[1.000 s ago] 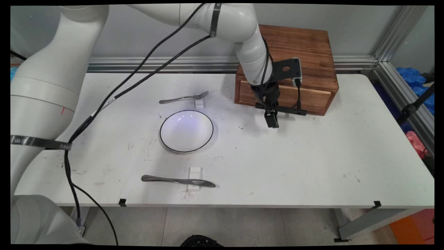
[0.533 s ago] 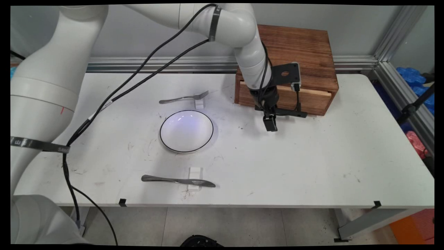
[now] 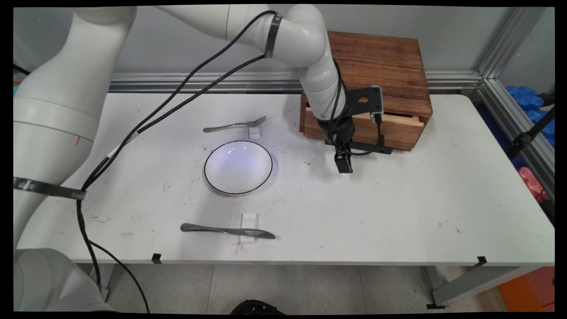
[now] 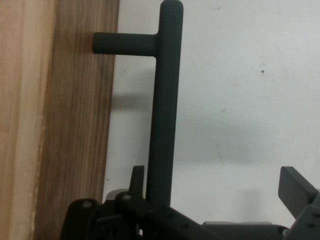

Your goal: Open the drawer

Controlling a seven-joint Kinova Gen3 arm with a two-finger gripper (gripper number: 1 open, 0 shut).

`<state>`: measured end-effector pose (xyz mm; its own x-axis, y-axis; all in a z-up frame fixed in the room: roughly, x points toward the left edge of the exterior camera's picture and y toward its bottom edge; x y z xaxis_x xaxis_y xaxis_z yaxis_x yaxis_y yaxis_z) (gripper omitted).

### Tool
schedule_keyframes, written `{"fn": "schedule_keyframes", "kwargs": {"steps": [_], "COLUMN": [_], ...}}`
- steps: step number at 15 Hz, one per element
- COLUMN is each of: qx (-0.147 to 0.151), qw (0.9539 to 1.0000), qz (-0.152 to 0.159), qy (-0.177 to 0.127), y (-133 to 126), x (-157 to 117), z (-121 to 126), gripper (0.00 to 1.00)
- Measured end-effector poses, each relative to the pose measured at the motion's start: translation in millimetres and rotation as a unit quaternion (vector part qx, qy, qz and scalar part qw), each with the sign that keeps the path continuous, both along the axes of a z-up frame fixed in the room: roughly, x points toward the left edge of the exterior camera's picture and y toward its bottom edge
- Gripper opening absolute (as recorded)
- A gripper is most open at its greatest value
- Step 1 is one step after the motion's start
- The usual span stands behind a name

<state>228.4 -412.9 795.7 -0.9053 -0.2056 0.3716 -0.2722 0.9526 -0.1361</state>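
A robotics lab is showing here: a white Kinova arm (image 3: 66, 110) trailing cables is working over a scuffed table (image 3: 398, 212), aluminium framing (image 3: 496, 48) running at two o'clock.
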Motion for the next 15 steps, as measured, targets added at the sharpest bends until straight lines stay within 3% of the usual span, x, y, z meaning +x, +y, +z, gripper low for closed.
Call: {"fn": "schedule_keyframes", "kwargs": {"steps": [15], "qx": [0.013], "qw": [0.9999], "qz": [0.001], "qy": [-0.003], "y": [40.4], "x": [-13.7], "z": [-1.2], "gripper": [1.00]}}
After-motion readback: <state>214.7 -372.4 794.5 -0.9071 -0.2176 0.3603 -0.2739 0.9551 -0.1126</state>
